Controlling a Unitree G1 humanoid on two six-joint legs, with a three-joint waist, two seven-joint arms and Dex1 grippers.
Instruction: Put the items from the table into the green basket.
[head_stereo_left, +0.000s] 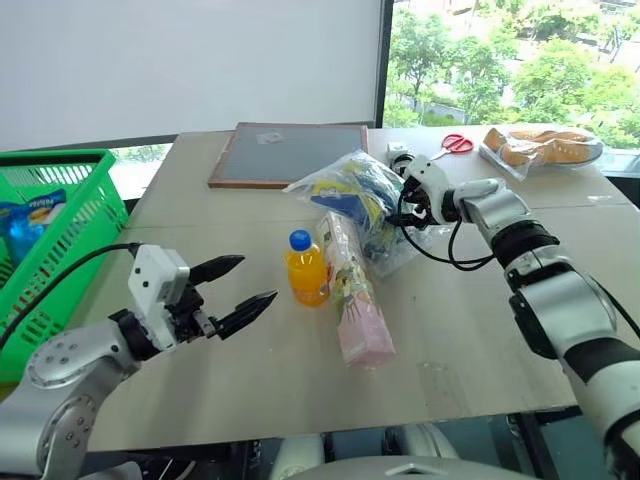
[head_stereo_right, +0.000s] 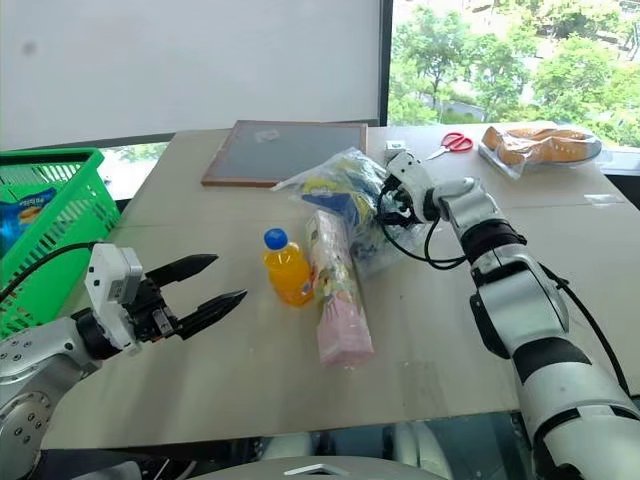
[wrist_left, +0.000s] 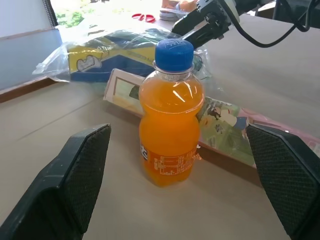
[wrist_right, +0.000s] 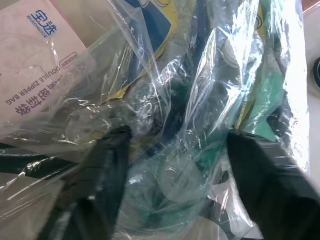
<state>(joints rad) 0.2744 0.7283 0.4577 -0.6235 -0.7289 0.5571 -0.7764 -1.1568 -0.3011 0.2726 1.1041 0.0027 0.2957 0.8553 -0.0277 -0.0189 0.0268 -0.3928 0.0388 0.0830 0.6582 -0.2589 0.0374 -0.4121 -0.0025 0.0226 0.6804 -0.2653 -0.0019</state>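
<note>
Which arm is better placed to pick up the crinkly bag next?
Right. The right gripper is already at the crinkly bag, fingers straddling its plastic; the left gripper hangs open facing the orange bottle.

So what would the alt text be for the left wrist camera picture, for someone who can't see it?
A small orange drink bottle with a blue cap stands upright on the beige table, framed between the left gripper's two open black fingers. Behind it lie a long printed packet and a crinkly clear bag, with the right gripper at the bag.
</note>
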